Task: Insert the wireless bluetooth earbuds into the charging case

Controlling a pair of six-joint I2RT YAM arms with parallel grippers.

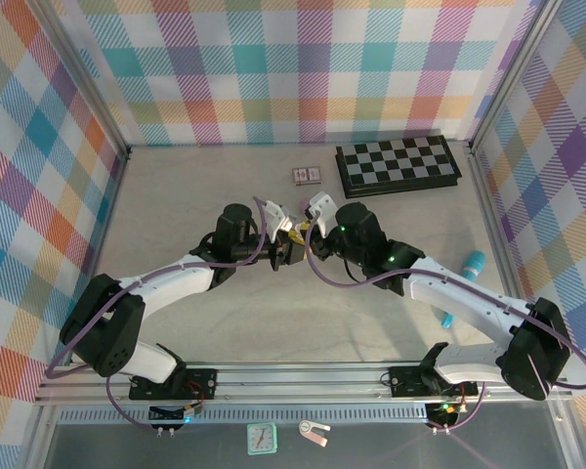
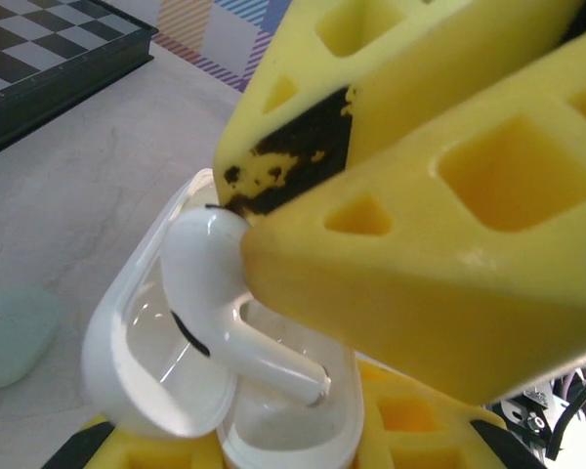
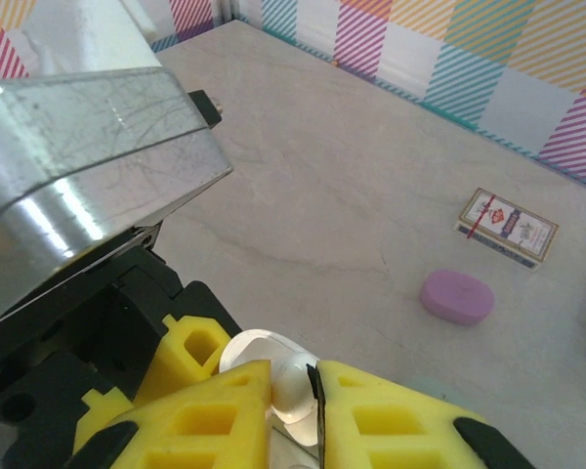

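Observation:
My left gripper [image 2: 273, 451] is shut on a white charging case [image 2: 293, 430] with its lid [image 2: 137, 376] swung open. My right gripper [image 3: 295, 393] is shut on a white earbud [image 3: 295, 383]. Its yellow fingers [image 2: 420, 205] reach in from above in the left wrist view, where the earbud [image 2: 210, 283] tilts with its stem tip above the open case. From the right wrist, the case rim [image 3: 246, 344] shows just under the earbud. Both grippers meet above mid-table, left gripper [image 1: 283, 250] and right gripper [image 1: 309, 244].
A folded chessboard [image 1: 397, 164] and a small card box [image 1: 306, 175] lie at the back. A purple case [image 3: 456, 296] and a pale teal case [image 2: 15, 332] rest on the table. A teal stick [image 1: 474, 262] lies at the right.

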